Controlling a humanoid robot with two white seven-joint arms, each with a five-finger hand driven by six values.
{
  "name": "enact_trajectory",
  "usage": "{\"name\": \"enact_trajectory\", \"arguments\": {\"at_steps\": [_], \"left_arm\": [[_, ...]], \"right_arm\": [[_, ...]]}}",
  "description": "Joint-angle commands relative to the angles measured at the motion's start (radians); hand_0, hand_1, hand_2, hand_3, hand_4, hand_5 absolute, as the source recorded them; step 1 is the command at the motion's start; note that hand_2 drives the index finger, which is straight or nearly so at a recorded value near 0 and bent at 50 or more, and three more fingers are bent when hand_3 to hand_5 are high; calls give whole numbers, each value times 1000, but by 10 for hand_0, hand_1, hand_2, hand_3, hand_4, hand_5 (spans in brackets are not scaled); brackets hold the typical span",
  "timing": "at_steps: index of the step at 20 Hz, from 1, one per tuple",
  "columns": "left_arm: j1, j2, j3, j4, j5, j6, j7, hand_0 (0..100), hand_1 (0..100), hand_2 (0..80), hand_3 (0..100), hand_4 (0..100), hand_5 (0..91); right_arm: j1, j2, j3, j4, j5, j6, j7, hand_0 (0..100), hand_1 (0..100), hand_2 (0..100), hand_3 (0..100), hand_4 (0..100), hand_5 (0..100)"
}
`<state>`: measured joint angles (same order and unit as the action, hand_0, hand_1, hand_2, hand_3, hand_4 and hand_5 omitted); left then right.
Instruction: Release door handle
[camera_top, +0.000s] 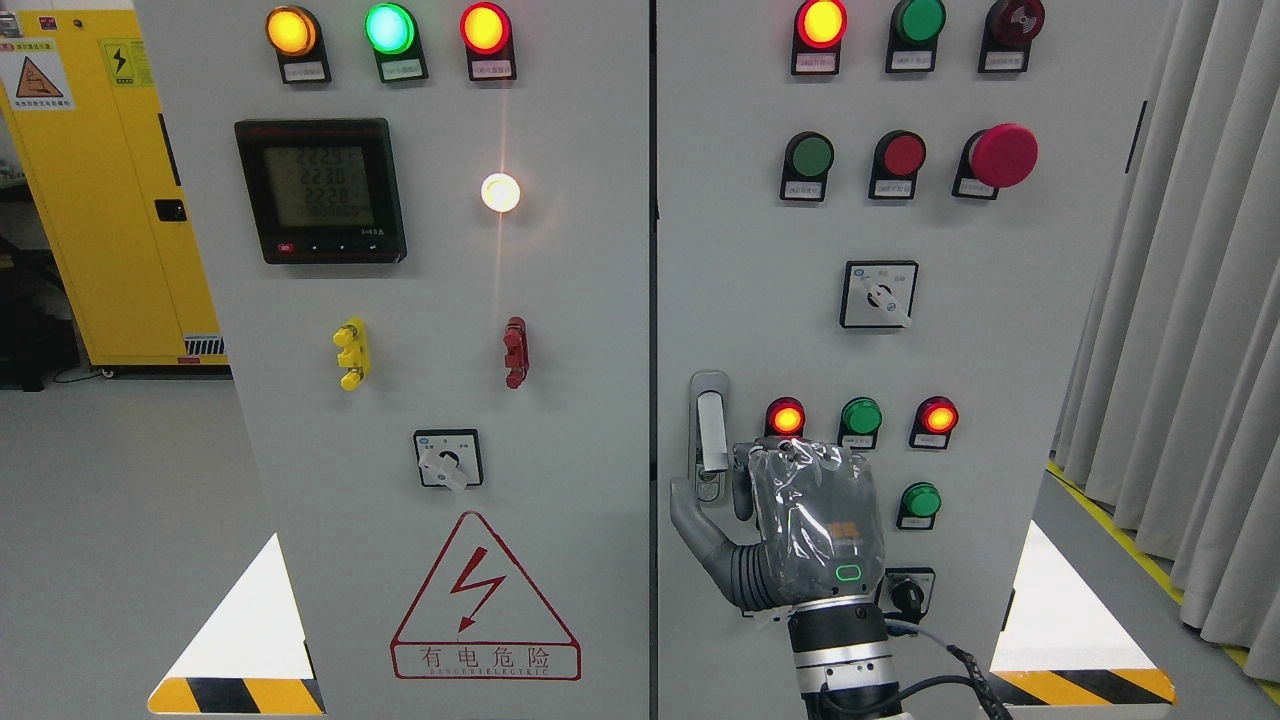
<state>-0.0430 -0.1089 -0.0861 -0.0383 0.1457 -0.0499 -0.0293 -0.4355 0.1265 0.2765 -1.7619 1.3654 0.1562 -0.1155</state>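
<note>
Low on the right-hand cabinet door (1000, 300), close to its left edge by the seam between the two doors, sits the door handle (709, 430), a pale upright lever in a grey metal housing with a keyhole at its foot. Just to its right, the right robot hand (790, 520) is raised against the panel, its back toward me and wrapped in clear plastic. Its thumb (695, 525) reaches out to the left beneath the handle's lower end, and the fingers are bent forward at the top of the palm, right beside the lever; from here I cannot tell whether they grip the handle or have let go of it. The arm comes up from the bottom edge, right of the middle, with a cable looping off the wrist.

Around the robot hand are two lit red lamps (786, 417) and green buttons (861, 416), with a key switch (908, 592) partly hidden behind the wrist. Higher up are a rotary selector (880, 295) and a big red mushroom button (1003, 156). On the left door (300, 450) are a digital meter (320, 190), a glowing white lamp (500, 192) and a red lightning warning triangle (485, 598). A yellow cabinet (100, 200) stands at far left, and grey curtains (1200, 300) hang at right.
</note>
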Motion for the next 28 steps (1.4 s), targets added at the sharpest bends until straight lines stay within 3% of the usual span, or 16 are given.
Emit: {"name": "enact_trajectory", "arguments": {"at_steps": [1,28], "left_arm": [[0,0,0,0,0,-1,0,120,556,0,0,0,0],[0,0,0,0,0,-1,0,120,556,0,0,0,0]], "right_arm": [[-14,1,-3,25,0,2,0,349,348,929,1000,962,905],[-29,2,-25,47,0,2,-1,461,376,925,1000,960,903]]}}
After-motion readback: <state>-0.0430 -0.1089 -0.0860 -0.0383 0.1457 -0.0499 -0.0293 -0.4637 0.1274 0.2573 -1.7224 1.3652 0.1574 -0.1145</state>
